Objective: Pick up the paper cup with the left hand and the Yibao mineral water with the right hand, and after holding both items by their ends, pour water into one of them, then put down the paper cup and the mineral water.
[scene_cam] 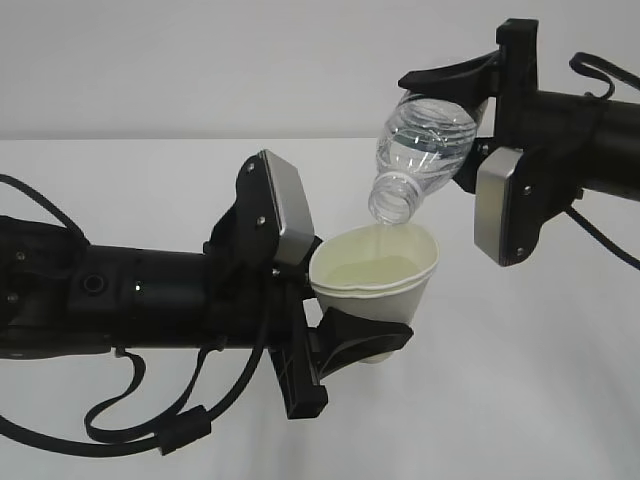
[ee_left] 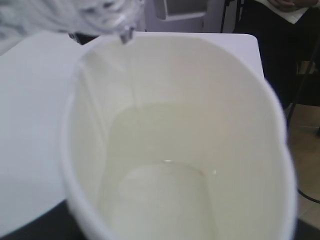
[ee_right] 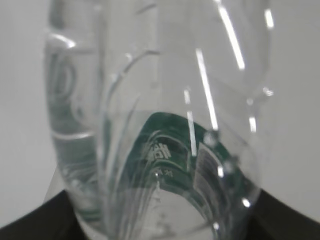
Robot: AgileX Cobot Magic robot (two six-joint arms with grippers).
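Pouring under way: our right hand grips the bottle by its base, mouth tipped just above the cup, which our left hand clamps low. Next, we judge: tip the bottle upright, then set both down.

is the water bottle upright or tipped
Tipped: the water bottle slants mouth-down over the paper cup, with a thin stream running into it.
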